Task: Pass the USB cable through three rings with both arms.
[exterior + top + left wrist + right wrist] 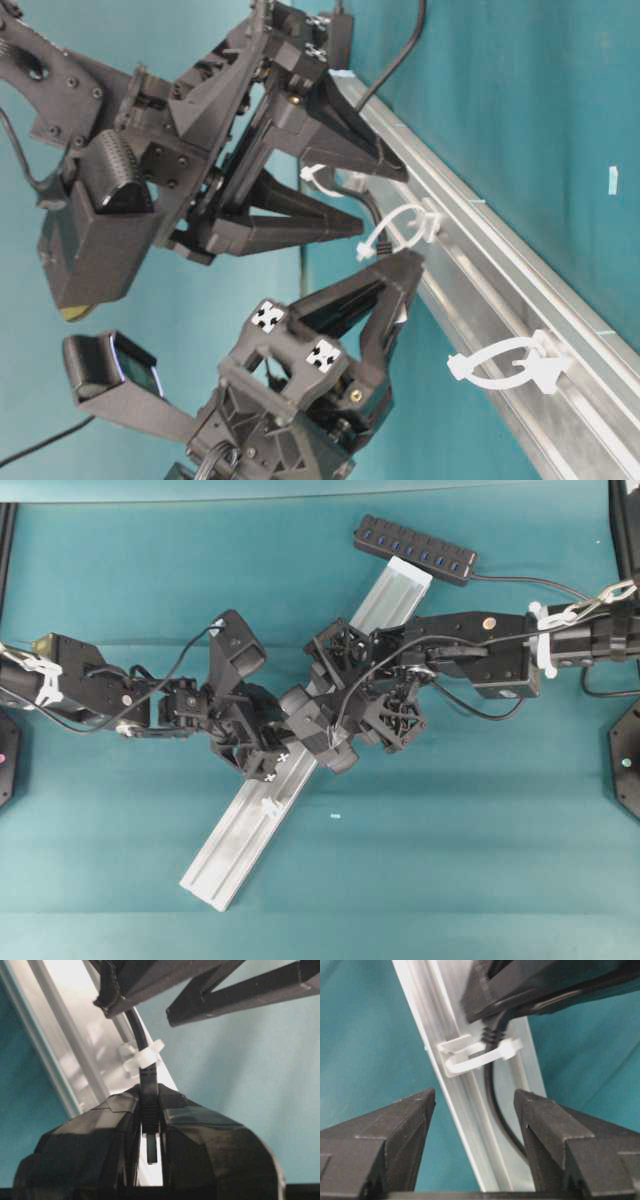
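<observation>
In the left wrist view my left gripper [150,1101] is shut on the black plug of the USB cable [148,1085]. Just behind the plug, the cord runs through a translucent-white ring [142,1055] on the silver rail [75,1050]. My right gripper [475,1094] is open and straddles the rail, with the cord [492,1095] lying loose between its fingers below that ring [480,1055]. From table level I see three rings: one by the right gripper [320,180], the middle one [395,230] at the left gripper's tip [408,262], and one standing free [510,365].
A black multi-port hub [415,550] with blue sockets lies at the rail's far end, with a cable trailing to the right. The rail [235,845] runs diagonally across the teal table. Both arms crowd together over its middle.
</observation>
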Action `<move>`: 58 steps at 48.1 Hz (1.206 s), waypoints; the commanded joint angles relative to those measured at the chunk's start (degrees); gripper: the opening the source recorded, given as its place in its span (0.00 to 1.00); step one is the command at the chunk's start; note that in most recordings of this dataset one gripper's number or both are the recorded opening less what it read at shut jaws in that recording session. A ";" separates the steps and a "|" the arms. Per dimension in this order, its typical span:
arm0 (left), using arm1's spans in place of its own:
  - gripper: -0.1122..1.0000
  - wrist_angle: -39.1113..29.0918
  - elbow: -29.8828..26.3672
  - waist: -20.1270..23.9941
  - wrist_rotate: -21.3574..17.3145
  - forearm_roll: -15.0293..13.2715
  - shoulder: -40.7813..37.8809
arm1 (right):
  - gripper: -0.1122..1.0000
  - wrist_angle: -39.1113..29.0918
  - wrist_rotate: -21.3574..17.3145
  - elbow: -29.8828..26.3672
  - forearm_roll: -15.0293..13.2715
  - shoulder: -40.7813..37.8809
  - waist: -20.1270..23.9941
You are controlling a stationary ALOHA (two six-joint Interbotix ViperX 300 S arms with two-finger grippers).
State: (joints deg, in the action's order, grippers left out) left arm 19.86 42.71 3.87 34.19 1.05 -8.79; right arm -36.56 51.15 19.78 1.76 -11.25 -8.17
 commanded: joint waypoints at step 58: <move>0.17 -0.88 5.98 -5.36 11.16 0.18 8.53 | 0.81 3.08 -14.15 -0.26 0.18 2.20 3.87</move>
State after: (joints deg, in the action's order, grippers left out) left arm 18.72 47.99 -0.53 44.74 1.05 -2.81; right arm -34.28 38.14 19.78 1.85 -9.40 -5.01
